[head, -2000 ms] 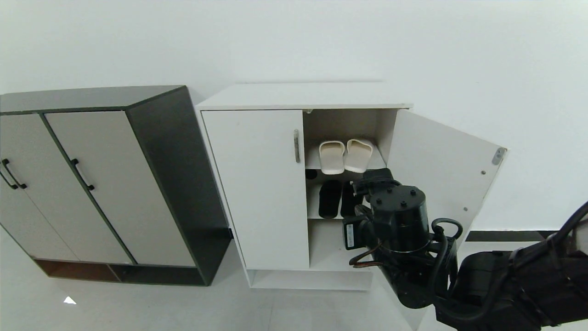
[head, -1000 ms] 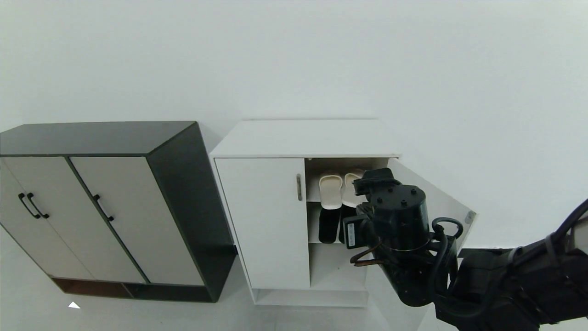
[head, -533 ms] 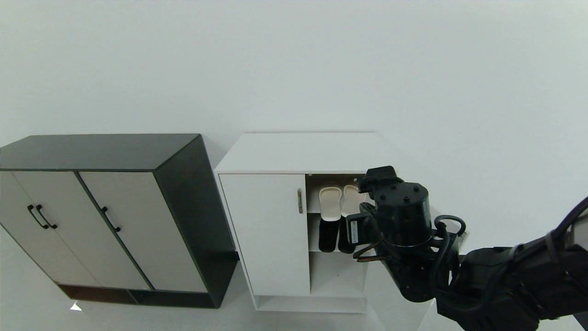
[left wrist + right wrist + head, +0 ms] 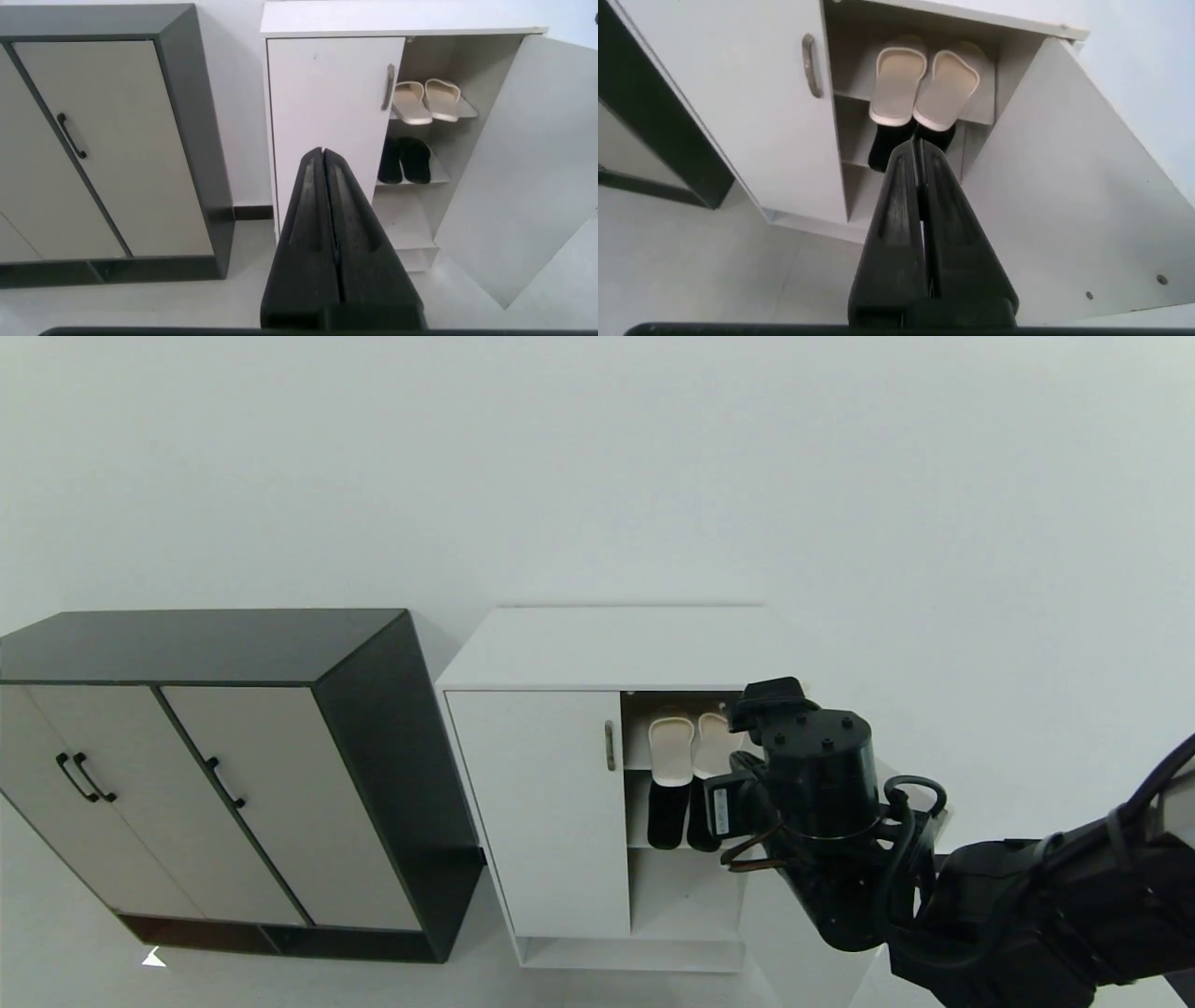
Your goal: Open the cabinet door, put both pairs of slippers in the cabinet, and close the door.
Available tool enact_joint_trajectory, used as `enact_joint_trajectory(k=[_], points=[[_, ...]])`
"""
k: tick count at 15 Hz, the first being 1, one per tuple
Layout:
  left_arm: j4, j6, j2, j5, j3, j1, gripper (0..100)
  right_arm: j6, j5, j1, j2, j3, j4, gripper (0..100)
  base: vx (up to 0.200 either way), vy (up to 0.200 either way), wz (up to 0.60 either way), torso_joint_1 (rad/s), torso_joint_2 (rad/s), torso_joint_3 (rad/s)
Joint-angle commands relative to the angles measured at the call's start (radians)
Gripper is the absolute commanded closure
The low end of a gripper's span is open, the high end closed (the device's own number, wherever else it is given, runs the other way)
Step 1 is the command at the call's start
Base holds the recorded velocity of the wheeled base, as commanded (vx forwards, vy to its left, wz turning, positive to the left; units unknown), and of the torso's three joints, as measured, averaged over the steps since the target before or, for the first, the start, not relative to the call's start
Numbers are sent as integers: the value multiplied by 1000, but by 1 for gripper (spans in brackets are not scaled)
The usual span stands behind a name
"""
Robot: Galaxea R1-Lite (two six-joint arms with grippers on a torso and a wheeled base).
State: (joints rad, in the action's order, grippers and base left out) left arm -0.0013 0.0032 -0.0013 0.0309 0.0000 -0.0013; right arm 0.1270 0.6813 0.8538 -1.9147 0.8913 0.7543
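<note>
Two black slippers (image 4: 881,154) on the middle shelf of the cabinet (image 4: 719,84) lie beyond the right gripper (image 4: 918,154), partly hidden by its pressed-together fingers.

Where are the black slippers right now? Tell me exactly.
In the head view the black slippers lie on the middle shelf of the white cabinet, in its open right-hand compartment, directly below the cream slippers.

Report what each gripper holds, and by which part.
Nothing is held: the left gripper and the right gripper are both shut with nothing between their fingers.
</note>
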Motion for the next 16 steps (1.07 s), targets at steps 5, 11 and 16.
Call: enact_joint_trajectory(k=[5, 11, 16], points=[[0, 0, 1, 0, 0, 0, 100, -1, -2, 1, 2, -6, 0, 100, 0, 0, -600, 1, -1, 4], [0, 0, 1, 0, 0, 0, 100, -44, -2, -33, -14, -5, 39, 100, 0, 0, -300, 4, 0, -1], [0, 0, 1, 0, 0, 1, 100, -73, -117, -134, -56, 94, 37, 100, 0, 0, 0, 0, 0, 0]])
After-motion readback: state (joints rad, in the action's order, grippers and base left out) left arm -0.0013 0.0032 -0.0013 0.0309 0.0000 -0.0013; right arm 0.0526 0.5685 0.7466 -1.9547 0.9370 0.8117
